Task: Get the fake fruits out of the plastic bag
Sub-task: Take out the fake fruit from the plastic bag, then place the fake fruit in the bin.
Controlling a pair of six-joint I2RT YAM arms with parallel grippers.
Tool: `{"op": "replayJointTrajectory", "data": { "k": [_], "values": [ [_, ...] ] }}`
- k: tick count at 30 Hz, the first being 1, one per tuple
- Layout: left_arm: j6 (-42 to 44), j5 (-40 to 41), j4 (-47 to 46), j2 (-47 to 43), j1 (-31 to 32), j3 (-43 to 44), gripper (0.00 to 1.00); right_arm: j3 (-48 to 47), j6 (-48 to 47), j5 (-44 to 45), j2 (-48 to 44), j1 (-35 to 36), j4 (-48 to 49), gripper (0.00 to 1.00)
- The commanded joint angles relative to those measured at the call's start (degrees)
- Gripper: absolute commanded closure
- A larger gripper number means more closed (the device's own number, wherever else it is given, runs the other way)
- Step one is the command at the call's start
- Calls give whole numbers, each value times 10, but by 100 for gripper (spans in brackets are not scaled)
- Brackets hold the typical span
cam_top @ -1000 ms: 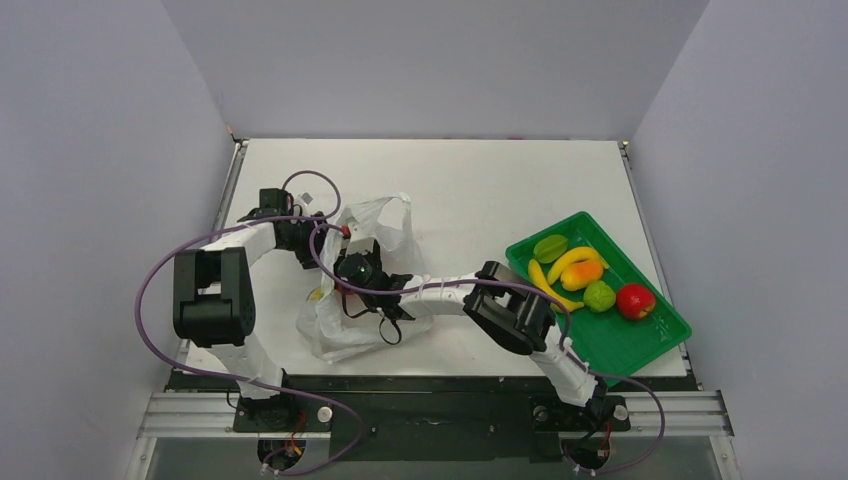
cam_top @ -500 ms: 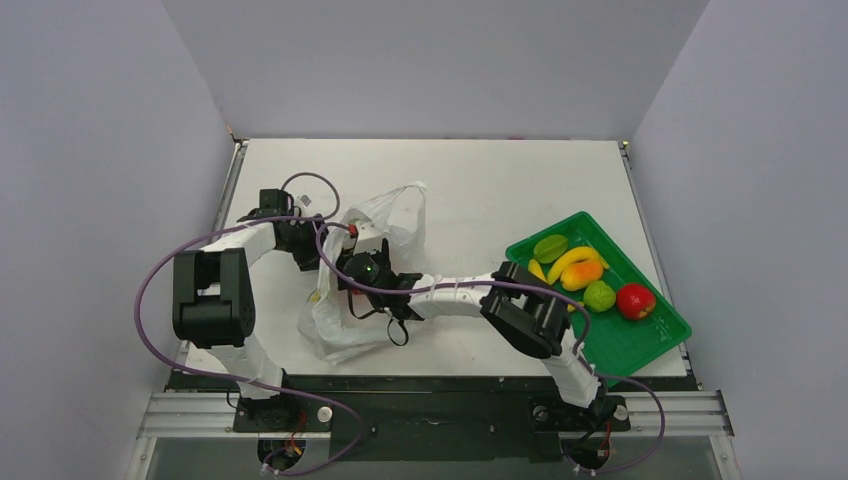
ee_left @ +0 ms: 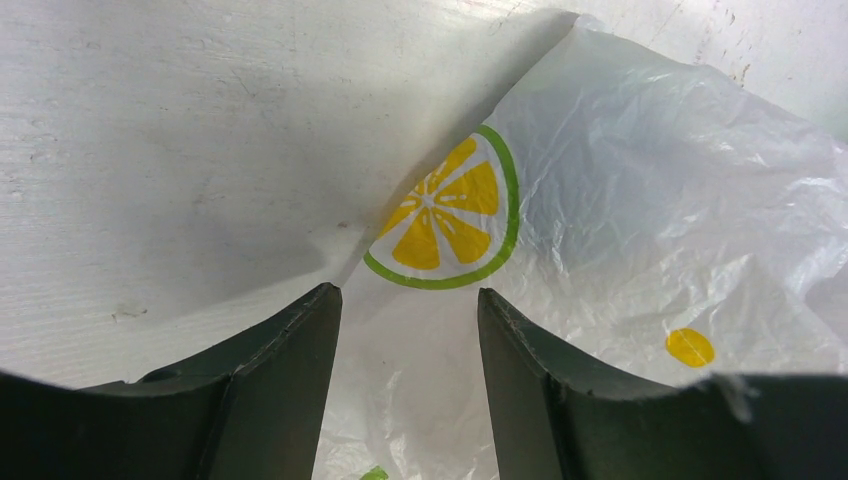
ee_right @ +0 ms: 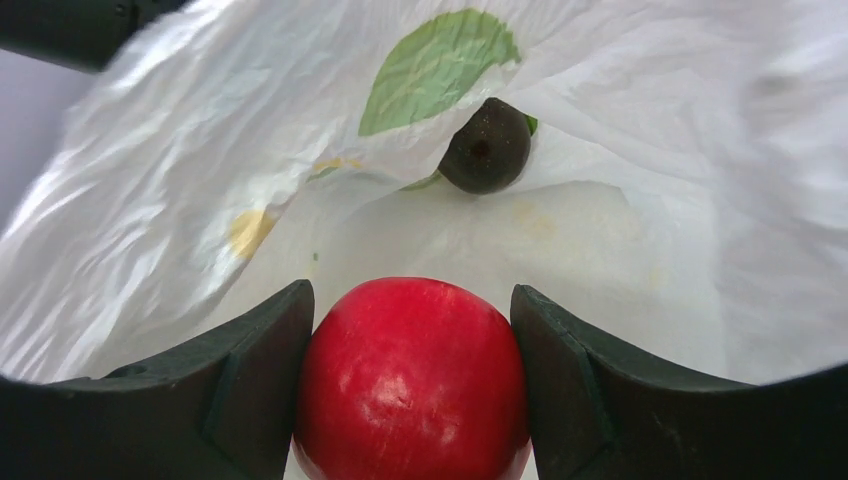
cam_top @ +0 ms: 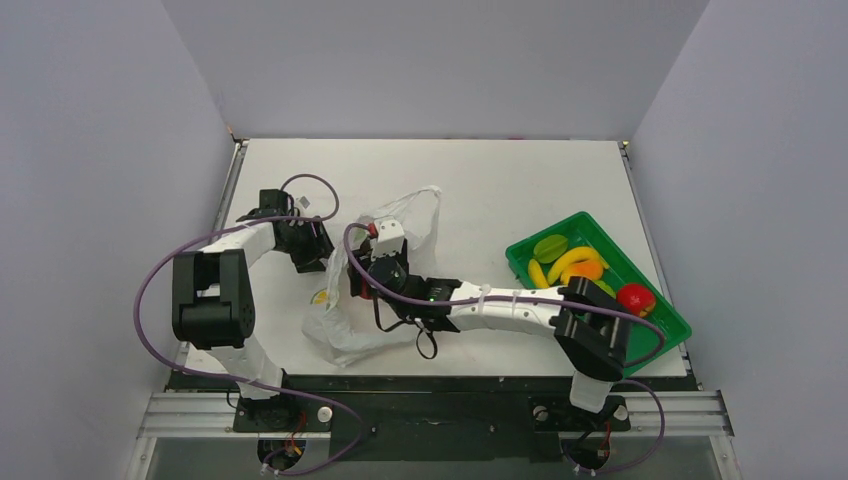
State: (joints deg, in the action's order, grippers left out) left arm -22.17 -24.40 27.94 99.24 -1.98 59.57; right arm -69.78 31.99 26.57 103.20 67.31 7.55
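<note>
In the right wrist view my right gripper [ee_right: 412, 295] is shut on a glossy red apple [ee_right: 412, 380] inside the white plastic bag [ee_right: 150, 200]. A dark purple piece [ee_right: 485, 145] lies deeper in the bag, under a printed green leaf. From above, the right gripper [cam_top: 380, 242] sits at the bag's [cam_top: 345, 325] mouth. The left gripper [cam_top: 318, 245] is at the bag's left edge. Its fingers stand apart over the film [ee_left: 650, 200], near a printed lemon slice, so the left gripper [ee_left: 408, 295] is half open.
A green tray [cam_top: 640, 345] at the right holds a starfruit [cam_top: 549, 247], bananas [cam_top: 570, 260], a mango [cam_top: 583, 272] and another red apple [cam_top: 634, 297]. The right arm's elbow [cam_top: 590, 335] hangs over the tray's near side. Grey walls enclose the table.
The right arm has risen and its wrist has shifted slightly right. The bag's handles have been drawn up and to the right. The left arm has stayed put.
</note>
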Motion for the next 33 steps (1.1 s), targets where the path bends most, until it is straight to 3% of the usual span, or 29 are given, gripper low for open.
{"op": "replayJointTrajectory", "data": {
  "k": [1,11,22,25,33],
  "values": [
    [10,4,4,-28,-2,24,50,25,-8,19,-92,7,-23,100],
    [12,17,13,-35,-2,27,50,119,-44,111,-301,8,-84,100],
    [8,11,14,-32,-2,31,50,322,-50,419,-604,-14,-135,100],
    [9,11,13,-34,-2,30,50,342,25,443,-637,-94,-207,100],
    [8,10,13,-30,-2,31,50,348,292,332,-605,-389,-431,100]
  ]
}}
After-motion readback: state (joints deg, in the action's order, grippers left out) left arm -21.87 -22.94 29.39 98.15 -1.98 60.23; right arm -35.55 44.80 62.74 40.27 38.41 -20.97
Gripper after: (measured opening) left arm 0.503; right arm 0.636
